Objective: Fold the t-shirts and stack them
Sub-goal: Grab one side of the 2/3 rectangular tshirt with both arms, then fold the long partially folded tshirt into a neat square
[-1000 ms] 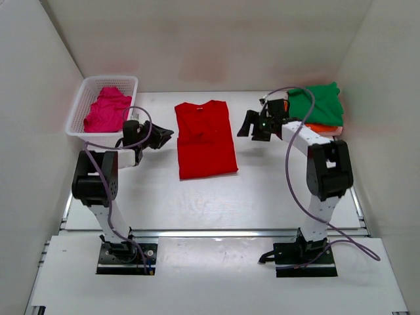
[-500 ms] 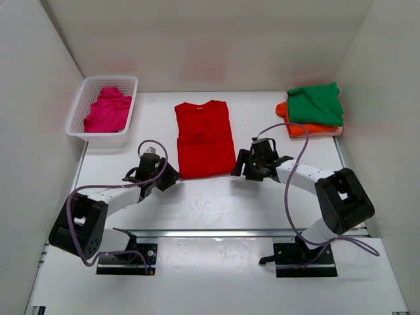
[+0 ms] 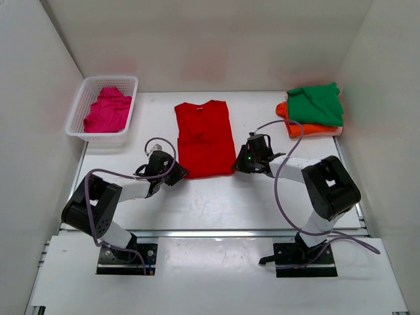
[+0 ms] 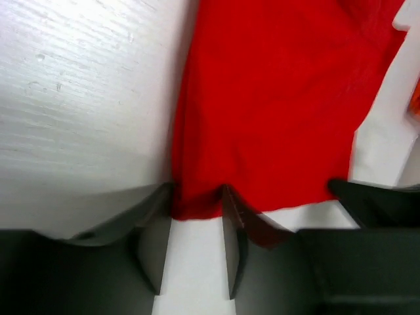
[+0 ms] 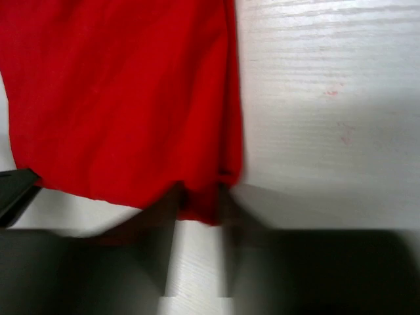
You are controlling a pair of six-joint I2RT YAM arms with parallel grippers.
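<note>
A bright red t-shirt (image 3: 205, 138) lies flat mid-table, folded into a long strip. My left gripper (image 3: 176, 172) sits low at its near left corner. In the left wrist view the gripper (image 4: 195, 197) is open, and the red hem (image 4: 197, 209) lies between the fingertips. My right gripper (image 3: 237, 164) is at the near right corner. It (image 5: 200, 197) is also open, its blurred jaws straddling that corner of the red shirt (image 5: 131, 98). A magenta t-shirt (image 3: 105, 110) lies crumpled in the basket. A folded green t-shirt (image 3: 316, 104) rests on a folded orange one (image 3: 296, 128).
The white lattice basket (image 3: 79, 115) stands at the far left by the left wall. The green and orange stack sits at the far right near the right wall. White walls enclose the table on three sides. Cables loop off both arms.
Both arms swung down from beside the basket and the stack to the near corners of the red shirt. The right jaws have narrowed around the corner.
</note>
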